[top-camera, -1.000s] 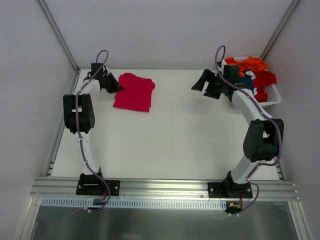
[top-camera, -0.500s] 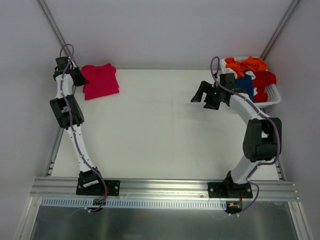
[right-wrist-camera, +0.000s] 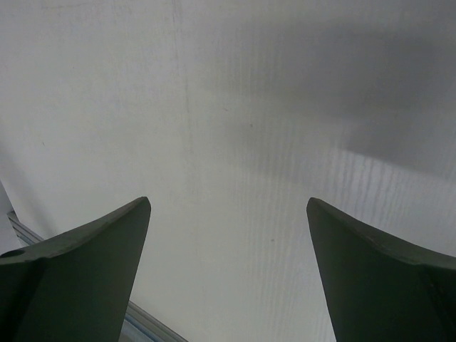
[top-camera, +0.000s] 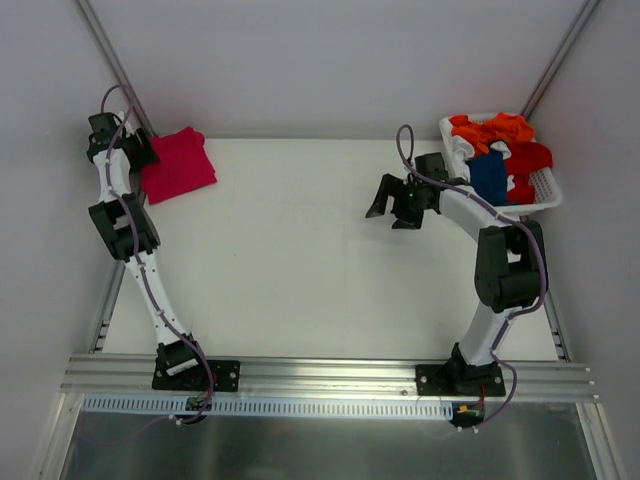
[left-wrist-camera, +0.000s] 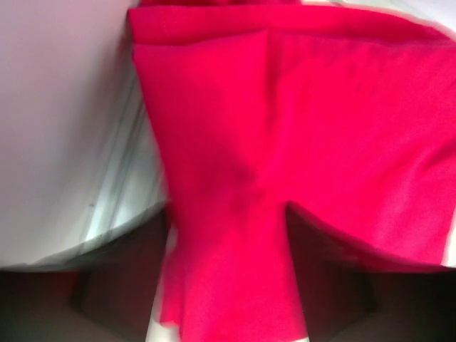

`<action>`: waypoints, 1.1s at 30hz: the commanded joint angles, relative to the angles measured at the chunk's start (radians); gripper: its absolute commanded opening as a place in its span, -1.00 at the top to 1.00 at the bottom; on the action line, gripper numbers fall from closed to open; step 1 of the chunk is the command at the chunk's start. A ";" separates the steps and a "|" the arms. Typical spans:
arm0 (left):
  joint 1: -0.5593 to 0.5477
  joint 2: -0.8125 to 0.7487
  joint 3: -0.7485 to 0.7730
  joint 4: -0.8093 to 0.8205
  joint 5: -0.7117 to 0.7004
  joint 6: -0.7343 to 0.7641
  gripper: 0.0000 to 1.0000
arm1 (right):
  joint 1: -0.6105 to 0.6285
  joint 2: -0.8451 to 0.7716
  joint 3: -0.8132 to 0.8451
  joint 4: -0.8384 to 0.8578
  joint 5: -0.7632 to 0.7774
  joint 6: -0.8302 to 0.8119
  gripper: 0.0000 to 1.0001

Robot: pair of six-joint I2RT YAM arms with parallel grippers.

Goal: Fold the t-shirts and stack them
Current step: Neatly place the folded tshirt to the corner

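The left arm is reaching to the far left corner of the bench, where the left claw is opening at an edge of the crimson-pink t-shirt. In the left wrist view the shirt is filling most of the frame, a narrow fold of it running down between the dark fingers of the claw. Whether the cloth is resting on the bench or hanging just above it cannot be told. Further right, the right claw is hovering over bare bench, well apart from that shirt; its fingers are standing wide and released, gripping nothing. At the far right corner the white basket is holding the orange t-shirt, the dark blue t-shirt and the red t-shirt, all lying bunched.
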 commanded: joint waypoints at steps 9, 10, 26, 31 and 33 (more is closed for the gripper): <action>-0.018 -0.371 -0.146 0.023 -0.083 0.007 -0.64 | 0.021 -0.095 0.063 -0.025 -0.031 -0.053 -0.96; -0.046 -0.399 -0.194 0.026 -0.092 0.011 -0.64 | 0.022 -0.101 0.063 -0.022 -0.037 -0.061 -0.96; -0.388 -0.260 -0.240 0.057 -0.535 -0.043 -0.63 | 0.021 -0.126 -0.012 0.078 -0.111 -0.075 -0.97; -0.428 -0.164 -0.175 0.059 -0.673 0.132 -0.60 | 0.019 -0.117 0.005 0.070 -0.112 -0.072 -0.98; -0.439 -0.096 -0.119 0.062 -0.774 0.285 -0.60 | 0.021 -0.108 0.019 0.055 -0.109 -0.072 -0.98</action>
